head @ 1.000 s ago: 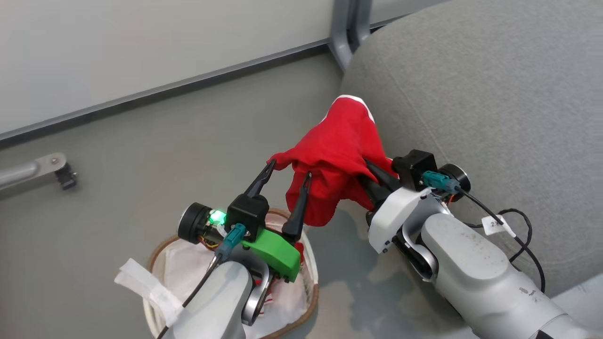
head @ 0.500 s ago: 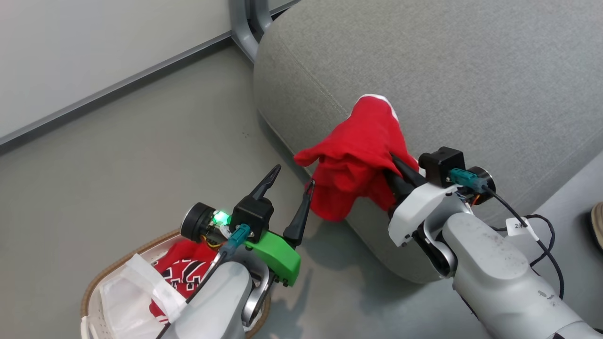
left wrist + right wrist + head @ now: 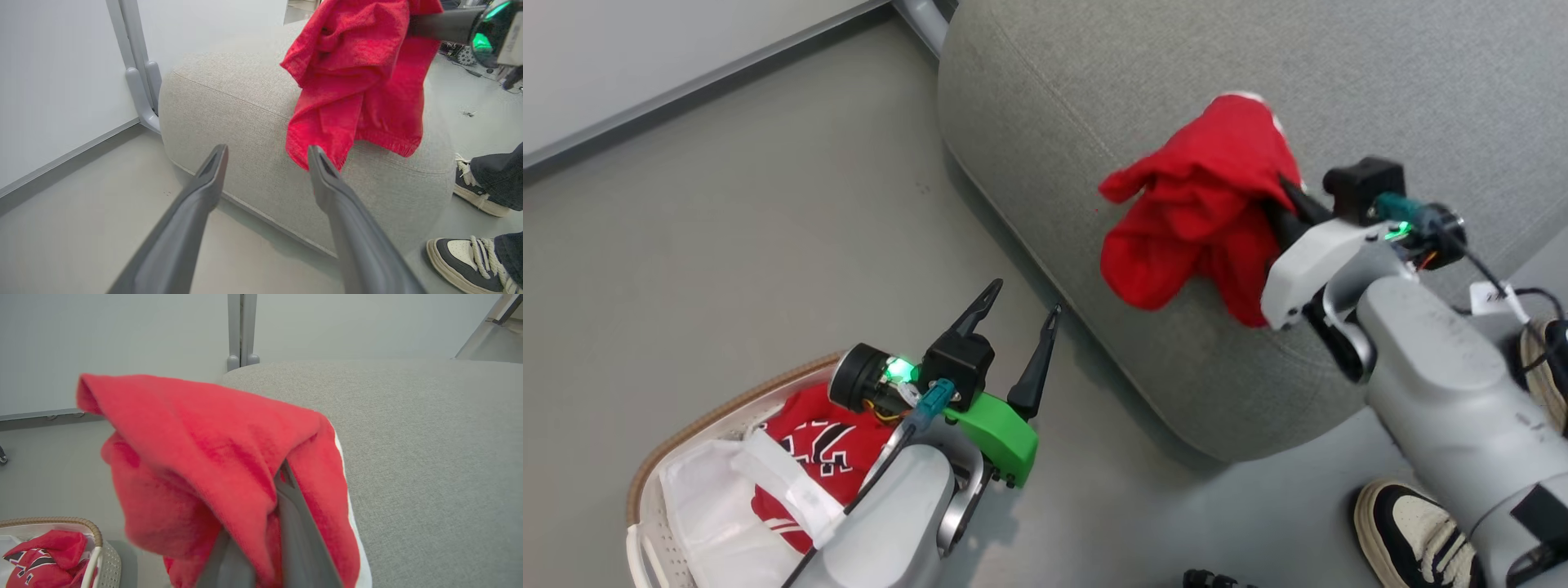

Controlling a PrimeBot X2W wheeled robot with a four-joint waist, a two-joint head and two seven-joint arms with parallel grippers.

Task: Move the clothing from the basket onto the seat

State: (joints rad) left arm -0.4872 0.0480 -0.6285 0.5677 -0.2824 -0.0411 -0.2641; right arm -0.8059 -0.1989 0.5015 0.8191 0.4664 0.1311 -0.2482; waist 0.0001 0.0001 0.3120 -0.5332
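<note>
Clothing [image 3: 1192, 212]: red garment clamped in right gripper [image 3: 1282, 192], hanging above seat [image 3: 1094, 82] edge. Second jersey [image 3: 809, 449] lies in basket [image 3: 711, 412]. Left gripper [image 3: 1026, 296] jaws apart, empty. Carry inboard before releasing, else garment may slide off.

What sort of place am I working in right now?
Likely an indoor lab or test space, not a home: bare grey floor, plain white partition panels on metal posts, a grey seat, and a bystander's shoes close by.
</note>
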